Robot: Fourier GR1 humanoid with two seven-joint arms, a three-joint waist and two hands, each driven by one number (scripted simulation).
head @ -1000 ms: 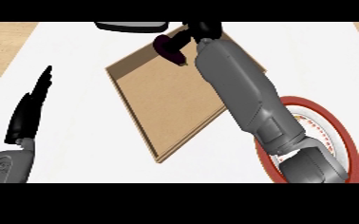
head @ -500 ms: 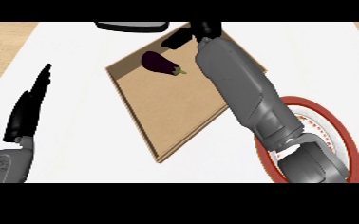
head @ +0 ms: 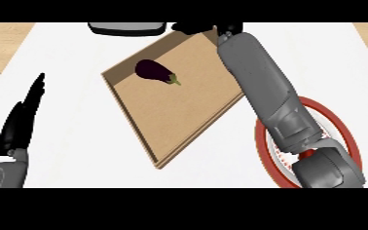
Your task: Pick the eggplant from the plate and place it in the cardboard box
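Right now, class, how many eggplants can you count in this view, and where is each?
1. The eggplant lies inside the cardboard box, toward its far end. The right forearm covers much of the plate, so anything beneath it is hidden.

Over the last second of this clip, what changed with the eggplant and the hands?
The dark purple eggplant left the right hand: a second ago it was held at the box's far corner; now it lies free inside the shallow cardboard box, further left. The left hand rests open at the left edge, and the red-rimmed plate is unmoved.
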